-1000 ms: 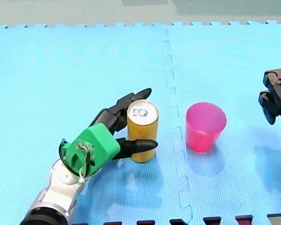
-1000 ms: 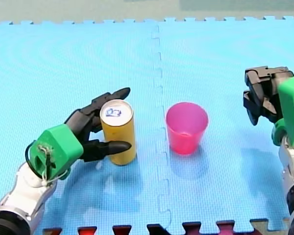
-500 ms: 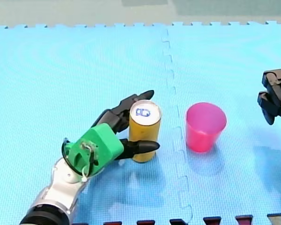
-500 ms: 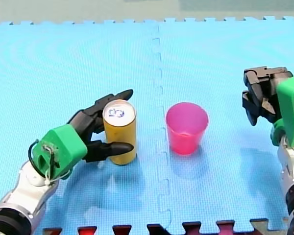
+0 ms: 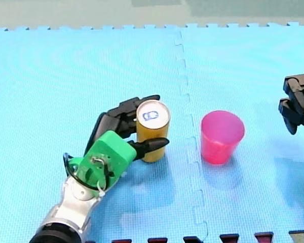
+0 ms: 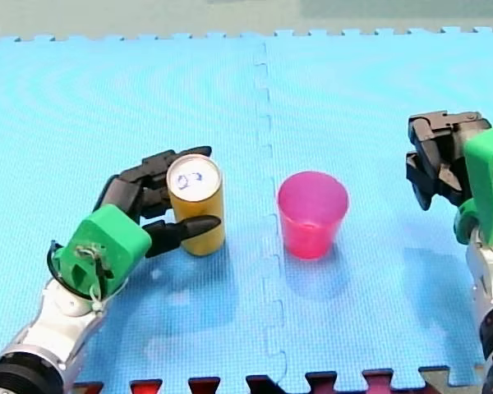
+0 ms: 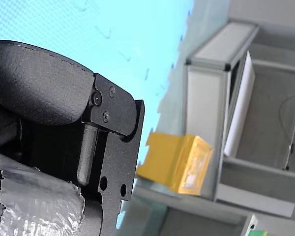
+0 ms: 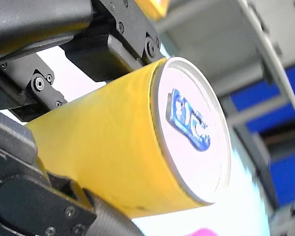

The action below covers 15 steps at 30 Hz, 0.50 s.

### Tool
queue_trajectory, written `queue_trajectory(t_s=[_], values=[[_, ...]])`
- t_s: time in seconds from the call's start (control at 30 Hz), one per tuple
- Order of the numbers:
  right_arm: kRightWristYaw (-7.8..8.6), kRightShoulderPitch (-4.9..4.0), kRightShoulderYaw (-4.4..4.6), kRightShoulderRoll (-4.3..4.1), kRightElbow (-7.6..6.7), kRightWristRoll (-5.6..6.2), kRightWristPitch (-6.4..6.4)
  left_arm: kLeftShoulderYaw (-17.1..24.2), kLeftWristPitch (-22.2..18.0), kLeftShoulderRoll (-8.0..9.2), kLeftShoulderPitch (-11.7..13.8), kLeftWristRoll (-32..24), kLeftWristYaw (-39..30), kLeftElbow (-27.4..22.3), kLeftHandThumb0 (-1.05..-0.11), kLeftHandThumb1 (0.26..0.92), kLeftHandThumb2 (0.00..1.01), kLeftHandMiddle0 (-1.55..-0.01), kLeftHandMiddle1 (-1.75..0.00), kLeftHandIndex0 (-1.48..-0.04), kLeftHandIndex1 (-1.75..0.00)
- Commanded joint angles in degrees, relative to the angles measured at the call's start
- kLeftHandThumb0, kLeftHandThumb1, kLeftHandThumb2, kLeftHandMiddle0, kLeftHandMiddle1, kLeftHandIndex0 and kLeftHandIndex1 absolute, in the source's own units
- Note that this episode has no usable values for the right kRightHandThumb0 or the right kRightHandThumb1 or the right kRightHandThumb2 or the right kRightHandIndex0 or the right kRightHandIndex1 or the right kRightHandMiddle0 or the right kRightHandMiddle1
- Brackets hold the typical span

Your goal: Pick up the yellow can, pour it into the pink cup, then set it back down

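The left hand (image 5: 114,129) is closing on the yellow can (image 5: 152,134). A second ago its fingers were reaching past the can's far side with the thumb lying low across the near side. Now the fingers are curling in against the far wall just under the rim, and the thumb is pressing the front, so the can is being pinched between them. The second wrist view is showing the same grip up close, with the can (image 8: 113,152) wedged between black finger links on either side.

The can is also sitting a little farther from the robot than it was, carried along with the wrist. I cannot tell whether its base is already clear of the foam mat (image 5: 66,76).

I judge the grasp to be made but the hand is not rising yet. The pink cup (image 5: 222,137) is standing upright beyond the fingertips, on the far side of the can from the palm, near but apart from it. The right hand (image 6: 440,160) is hanging well to the right of the cup, holding nothing.
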Motion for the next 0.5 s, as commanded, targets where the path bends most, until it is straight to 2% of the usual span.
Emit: queue_trajectory(t_s=[0.0,0.2,0.47], values=[[0.11,0.04,-0.08,-0.34,-0.29,0.09,-0.01,0.75,-0.91,-0.15,-0.17,-0.88,-0.26,0.48,-0.371,0.757,0.01,-1.19,-0.14,-1.13,-0.05],[0.47,0.18,-0.22,-0.35,-0.34,0.31,0.00,1.01,-1.97,0.45,-0.29,-0.82,-1.16,1.05,-0.347,0.764,0.00,-1.23,-0.14,-1.15,-0.04],[0.18,0.27,-0.14,-0.32,-0.41,0.16,-0.07,0.32,-2.89,0.99,-0.29,1.22,0.73,1.27,-0.336,0.764,0.00,-1.28,-0.13,-1.19,-0.03]])
